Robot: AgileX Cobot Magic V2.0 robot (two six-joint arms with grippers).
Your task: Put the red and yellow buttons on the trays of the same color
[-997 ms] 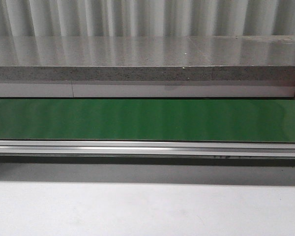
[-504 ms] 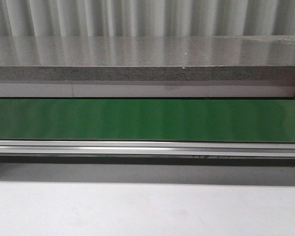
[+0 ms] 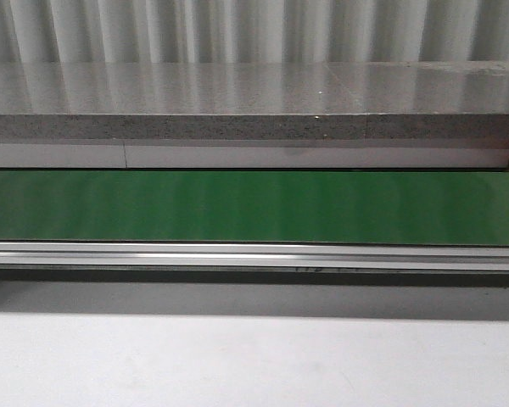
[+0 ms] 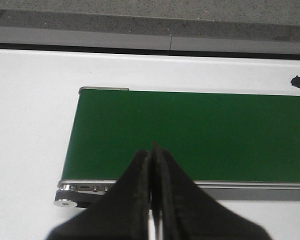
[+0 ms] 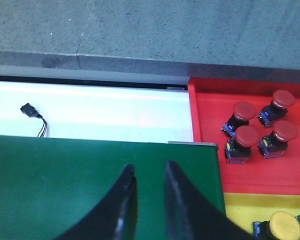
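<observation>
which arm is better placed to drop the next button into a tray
Right. Its end effector hangs only slightly open over the green belt end beside the red tray and yellow tray; the left end effector is shut at the far end.

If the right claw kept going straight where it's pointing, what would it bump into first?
Most likely the green belt. The right claw hangs over it with nothing between its slightly parted fingers. Depth is hard to judge. The red tray and its red buttons sit off to the side.

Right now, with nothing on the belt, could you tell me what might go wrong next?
The left gripper is shut over the green belt, so it could miss an arriving button. The red tray already holds four red buttons clustered together; another drop might knock them. A yellow button sits nearby.
</observation>
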